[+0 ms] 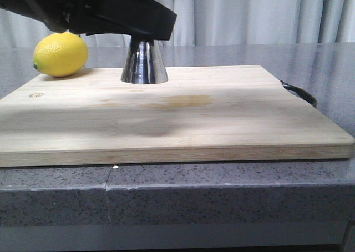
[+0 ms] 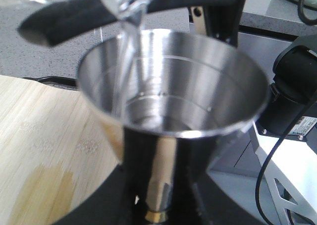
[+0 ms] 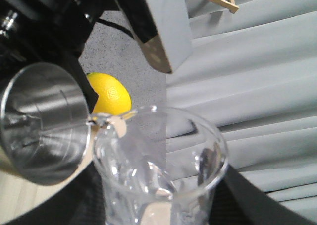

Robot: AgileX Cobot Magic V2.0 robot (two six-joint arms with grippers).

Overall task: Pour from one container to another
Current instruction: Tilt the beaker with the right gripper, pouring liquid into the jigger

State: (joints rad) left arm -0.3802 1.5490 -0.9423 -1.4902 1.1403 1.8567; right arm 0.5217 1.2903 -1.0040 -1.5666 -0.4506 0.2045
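Observation:
The steel jigger [image 1: 144,63] is held above the wooden board; a black arm [image 1: 100,10] hides its upper cup. In the left wrist view my left gripper [image 2: 158,207] is shut on the jigger [image 2: 173,86] at its brass-banded waist. A thin stream of clear liquid [image 2: 126,61] falls into its cup from the glass beaker's lip [image 2: 129,2] above. In the right wrist view my right gripper [image 3: 158,212] is shut on the tilted beaker [image 3: 158,160], whose lip rests by the jigger's rim [image 3: 42,126].
A yellow lemon [image 1: 60,54] lies on the back left corner of the cutting board [image 1: 222,119]. A damp stain [image 1: 186,101] marks the board's middle. A black handle [image 1: 302,94] sticks out at the board's right side. Grey curtains hang behind.

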